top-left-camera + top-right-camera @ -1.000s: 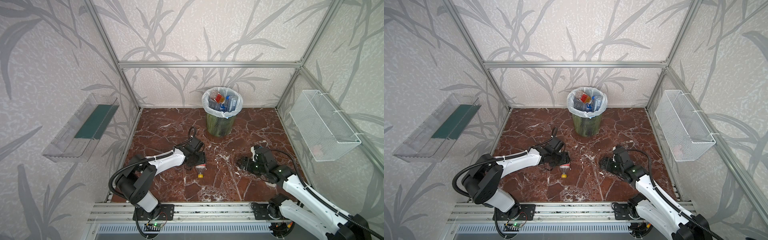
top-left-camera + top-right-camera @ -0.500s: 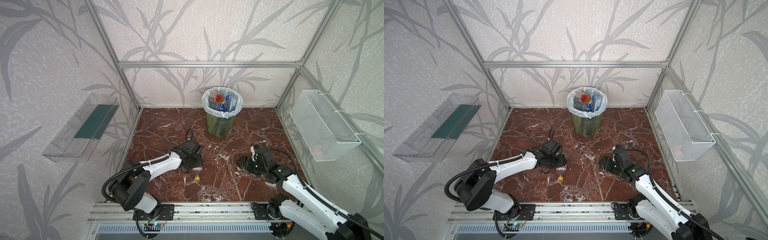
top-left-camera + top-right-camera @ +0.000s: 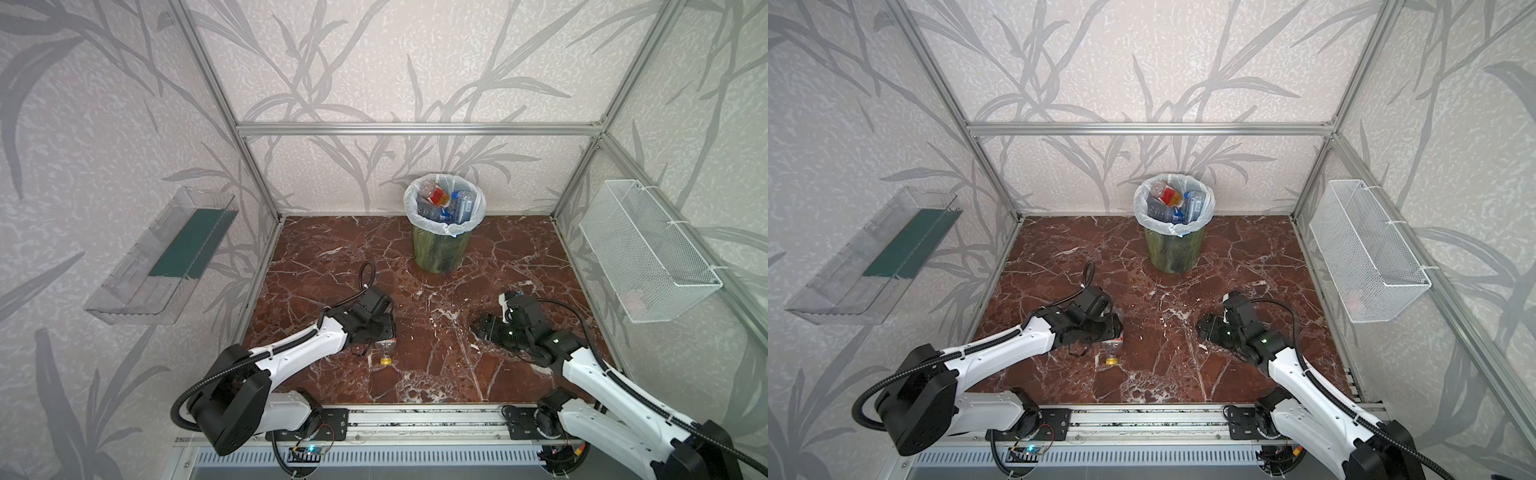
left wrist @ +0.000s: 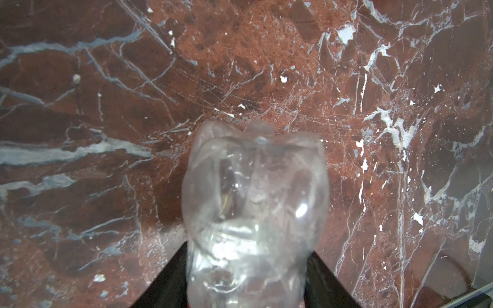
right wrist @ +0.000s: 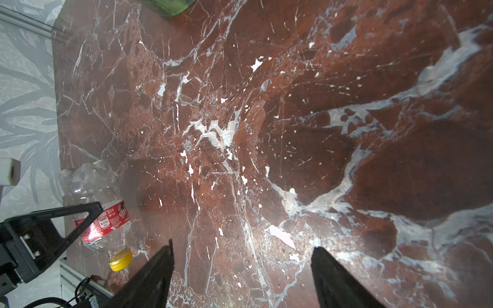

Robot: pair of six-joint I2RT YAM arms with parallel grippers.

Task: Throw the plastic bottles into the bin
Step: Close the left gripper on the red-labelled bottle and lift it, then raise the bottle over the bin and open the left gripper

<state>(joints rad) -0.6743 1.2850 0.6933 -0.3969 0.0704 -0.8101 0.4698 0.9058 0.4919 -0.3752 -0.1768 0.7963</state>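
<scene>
A clear plastic bottle (image 3: 385, 349) (image 3: 1112, 350) with a red label and yellow cap lies low at the marble floor, cap toward the front. My left gripper (image 3: 383, 332) (image 3: 1111, 330) (image 4: 246, 256) is shut on it; the left wrist view shows its crumpled base (image 4: 256, 192) between the black fingers (image 4: 170, 277). The right wrist view shows the same bottle (image 5: 106, 229) in the left gripper's jaws. The bin (image 3: 441, 253) (image 3: 1173, 253) stands at the back, with several plastic bottles (image 3: 444, 203) (image 3: 1177, 201) inside. My right gripper (image 3: 478, 328) (image 3: 1202, 326) (image 5: 241, 253) is open over bare floor.
A clear tray (image 3: 162, 257) hangs on the left wall and a white wire basket (image 3: 648, 253) on the right wall. An aluminium rail (image 3: 415, 415) carrying both arm bases runs along the front edge. The bin's base (image 5: 173, 6) shows in the right wrist view.
My left gripper has closed on the bottle and drawn it slightly toward the front left. The right gripper has narrowed a little and stayed in place.
</scene>
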